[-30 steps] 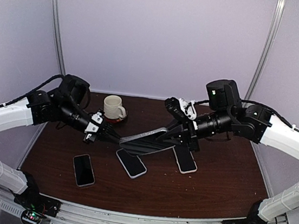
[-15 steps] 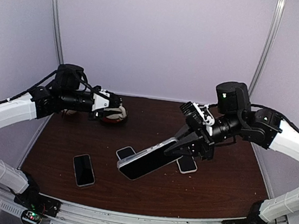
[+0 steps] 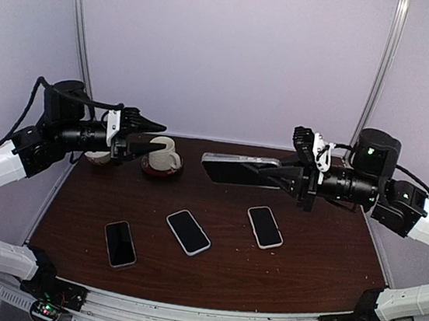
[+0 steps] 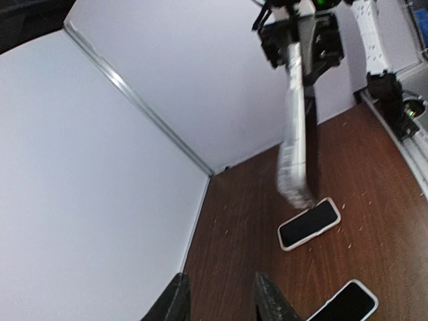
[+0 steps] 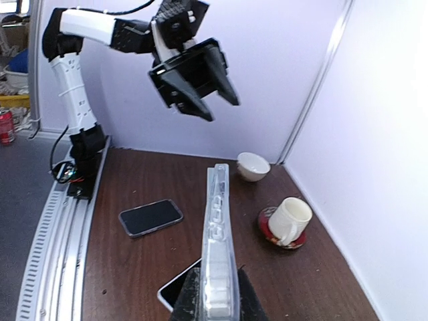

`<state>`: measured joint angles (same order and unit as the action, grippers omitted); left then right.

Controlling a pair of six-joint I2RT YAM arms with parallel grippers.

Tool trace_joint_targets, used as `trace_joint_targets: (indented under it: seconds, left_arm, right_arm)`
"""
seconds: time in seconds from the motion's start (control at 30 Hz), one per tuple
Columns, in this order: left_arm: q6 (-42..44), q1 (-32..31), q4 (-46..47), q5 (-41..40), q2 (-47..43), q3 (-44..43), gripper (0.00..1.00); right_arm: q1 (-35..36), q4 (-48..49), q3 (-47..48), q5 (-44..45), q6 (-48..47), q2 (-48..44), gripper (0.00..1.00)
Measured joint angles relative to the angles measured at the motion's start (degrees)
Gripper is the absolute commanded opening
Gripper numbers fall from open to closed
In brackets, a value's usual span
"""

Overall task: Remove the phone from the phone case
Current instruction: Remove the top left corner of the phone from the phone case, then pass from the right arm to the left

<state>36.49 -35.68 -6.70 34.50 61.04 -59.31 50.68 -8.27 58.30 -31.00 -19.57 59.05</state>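
Observation:
My right gripper (image 3: 284,177) is shut on one end of the phone case (image 3: 241,169), a clear-rimmed slab with a dark face, and holds it level above the back of the table. The right wrist view shows the phone case (image 5: 218,227) edge-on, rising from between my right gripper's (image 5: 217,304) fingers. I cannot make out the phone apart from the case. My left gripper (image 3: 143,142) hangs open and empty above the mug, well left of the case. In the left wrist view my left gripper (image 4: 224,304) has only bare table between its fingers.
Three phones lie flat on the brown table (image 3: 320,260): one front left (image 3: 120,243), one in the middle (image 3: 188,232), one to the right (image 3: 265,226). A cream mug (image 3: 164,154) on a red saucer and a white bowl (image 5: 253,165) stand at the back left.
My left gripper let go of the case, opened and drew back up to the left. My right gripper lifted the case from a tilt well above the table to level, and moved right.

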Motion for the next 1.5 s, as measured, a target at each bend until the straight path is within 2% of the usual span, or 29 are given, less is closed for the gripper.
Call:
trace_joint_targets:
  seconds: [0.17,0.37,0.67,1.5]
  left_arm:
    - [-7.2,-0.1,7.9,11.8,-0.7,1.9,0.4]
    - [-14.2,-1.3,14.2,18.2,1.6,2.6,0.4]
    - [-18.3,-4.5,17.4,20.0,2.9,3.0,0.39]
    - [-21.4,-5.7,20.5,21.4,5.6,3.0,0.37]
  right_arm:
    - [0.1,6.6,-0.7,5.6,0.0,-1.9,0.0]
    - [1.9,12.0,-0.7,6.8,-0.1,-2.1,0.0]
    - [5.4,15.8,-0.7,6.9,-0.1,-0.3,0.0]
    - [7.6,20.3,-0.7,6.5,1.8,3.6,0.0]
